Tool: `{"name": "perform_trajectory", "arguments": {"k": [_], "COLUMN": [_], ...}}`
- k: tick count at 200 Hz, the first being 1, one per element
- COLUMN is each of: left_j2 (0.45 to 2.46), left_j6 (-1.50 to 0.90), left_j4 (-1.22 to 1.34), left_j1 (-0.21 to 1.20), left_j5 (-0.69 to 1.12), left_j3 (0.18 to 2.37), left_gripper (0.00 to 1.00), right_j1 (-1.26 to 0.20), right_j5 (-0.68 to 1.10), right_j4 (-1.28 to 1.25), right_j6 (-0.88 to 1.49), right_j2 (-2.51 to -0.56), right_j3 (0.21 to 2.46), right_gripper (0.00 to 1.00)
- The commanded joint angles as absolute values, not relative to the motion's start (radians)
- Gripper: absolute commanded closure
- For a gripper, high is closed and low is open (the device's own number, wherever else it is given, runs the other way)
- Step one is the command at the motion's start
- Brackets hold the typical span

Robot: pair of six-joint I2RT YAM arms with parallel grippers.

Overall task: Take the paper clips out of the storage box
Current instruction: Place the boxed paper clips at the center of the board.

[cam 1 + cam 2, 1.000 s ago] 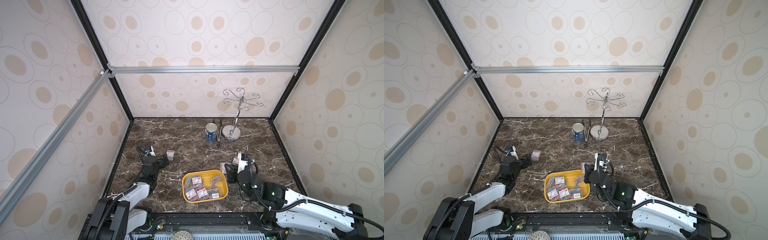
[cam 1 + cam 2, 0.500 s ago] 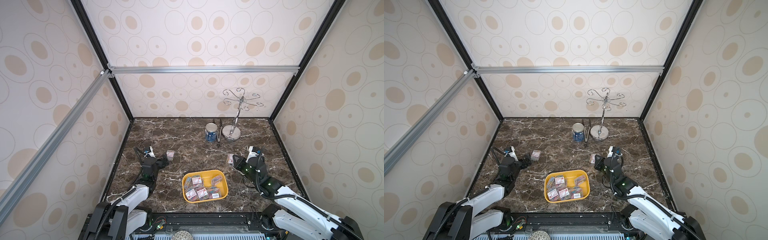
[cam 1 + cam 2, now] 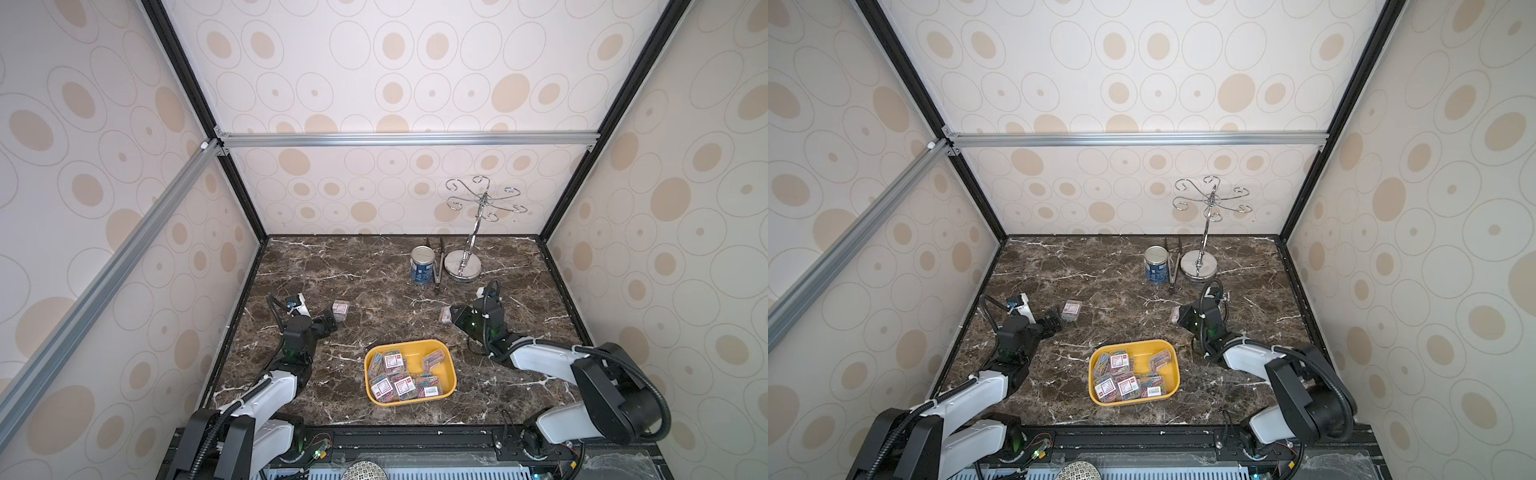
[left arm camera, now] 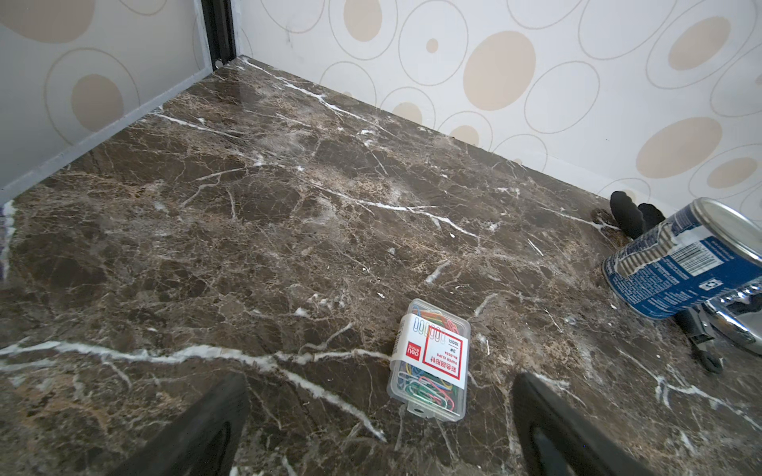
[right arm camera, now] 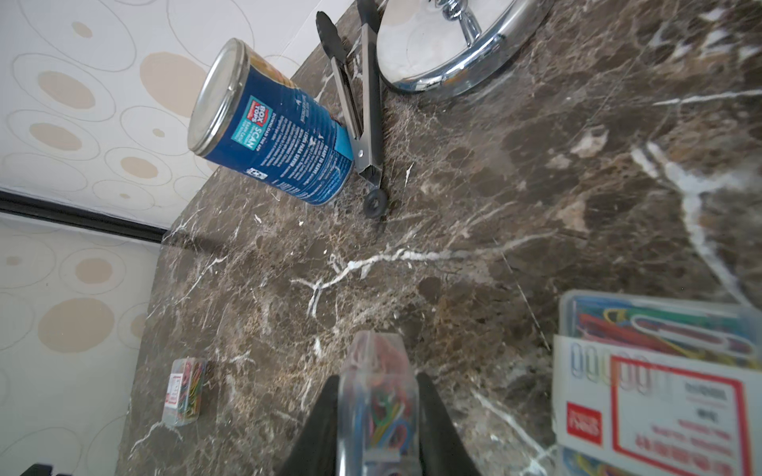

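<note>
The yellow storage box [image 3: 451, 365] [image 3: 1133, 343] sits near the table's front and holds several clear cases of paper clips [image 3: 401, 384]. My right gripper [image 3: 451, 316] [image 5: 377, 381] is behind and to the right of the box, shut on one paper clip case [image 5: 375, 412] held edge-on just above the table. Another case [image 5: 659, 391] lies close beside it. My left gripper [image 3: 330, 324] [image 4: 379, 379] is open, low over the table on the left. A case [image 3: 340, 309] [image 4: 431, 358] lies flat just ahead of its fingers [image 4: 218, 412], apart from them.
A blue-labelled tin can [image 3: 421, 264] [image 5: 272, 123], metal tongs [image 3: 438, 270] and a chrome hook stand [image 3: 463, 266] are grouped at the back, just behind the right gripper. Patterned walls close in the left, back and right sides.
My right gripper has moved away from the storage box's right side, back and outward, carrying the case. The left arm has hardly moved.
</note>
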State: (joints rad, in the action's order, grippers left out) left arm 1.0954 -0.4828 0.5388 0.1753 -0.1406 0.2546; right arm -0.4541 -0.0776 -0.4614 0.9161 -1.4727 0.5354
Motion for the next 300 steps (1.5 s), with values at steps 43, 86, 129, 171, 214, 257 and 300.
{"name": "perform_trajectory", "arguments": {"k": [43,86,129,171,214,257,300], "left_j2": [1.086,1.088,1.086,1.091,1.094,0.938,0.599], "left_j6": [-0.494,-0.494,-0.497,-0.498,-0.507,-0.643,-0.669], "left_j4": [0.558,0.558,0.56,0.557,0.538,0.221,-0.032], "left_j1": [0.179,0.178,0.179,0.179,0.179,0.179,0.179], "left_j5": [-0.156,-0.156,-0.16,-0.166,-0.176,-0.066,-0.029], "left_j3": [0.253,0.255,0.252,0.256,0.264,0.265,0.262], "left_gripper": [0.0,0.0,0.0,0.0,0.0,0.01,0.0], "right_j1": [-0.409,-0.401,-0.404,-0.515,-0.743,-0.853,-0.878], "right_j5": [-0.063,-0.113,-0.223,-0.358,-0.483,-0.468,-0.428], "right_j4": [-0.551,-0.446,-0.311,-0.246,-0.4,-0.542,-0.569], "right_j6": [0.896,0.834,0.755,0.715,0.54,0.32,0.136], "right_j2": [-1.605,-1.559,-1.37,-1.244,-1.317,-1.523,-1.819], "right_j3": [0.583,0.607,0.612,0.655,0.745,0.927,1.215], "right_gripper": [0.71,0.36,0.21,0.19,0.19,0.19,0.19]}}
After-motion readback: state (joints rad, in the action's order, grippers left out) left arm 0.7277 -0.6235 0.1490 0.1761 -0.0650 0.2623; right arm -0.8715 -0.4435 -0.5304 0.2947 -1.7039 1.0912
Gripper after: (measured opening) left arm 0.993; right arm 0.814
